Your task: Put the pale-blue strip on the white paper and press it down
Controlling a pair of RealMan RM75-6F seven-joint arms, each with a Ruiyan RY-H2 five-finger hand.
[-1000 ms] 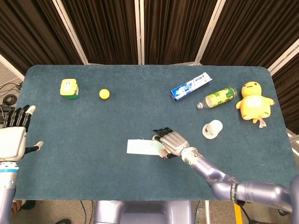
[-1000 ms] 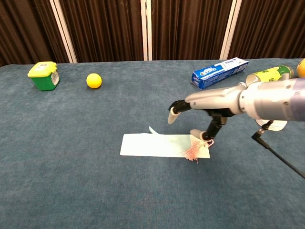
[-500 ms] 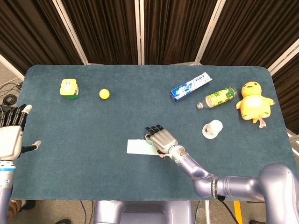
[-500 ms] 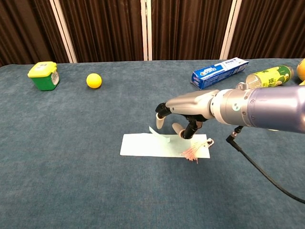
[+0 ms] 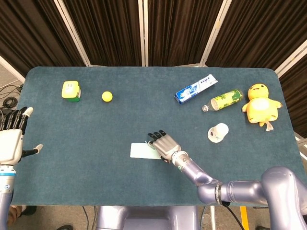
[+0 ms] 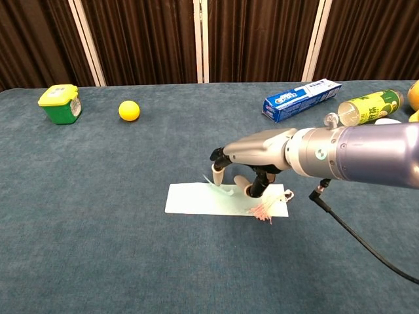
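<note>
Half done, approx.: pale-blue strip (image 6: 219,185) lies on white paper (image 6: 196,199) at frame center, one end curled up; right hand (image 6: 252,171), fingers spread, nothing gripped, still lowering; left hand (image 5: 13,139) open, idle.

right hand (image 6: 252,171) palm down, fingers (image 6: 217,174) spread and angled downward, left hand (image 5: 12,139) raised, fingers apart

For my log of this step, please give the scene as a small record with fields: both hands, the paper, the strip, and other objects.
right hand: over the white paper, fingertips down at it
left hand: at the table's left edge, fingers spread, holds nothing
white paper: flat on the blue table
pale-blue strip: on the paper, one end lifted
other objects: yellow ball, toothpaste box, green bottle
</note>
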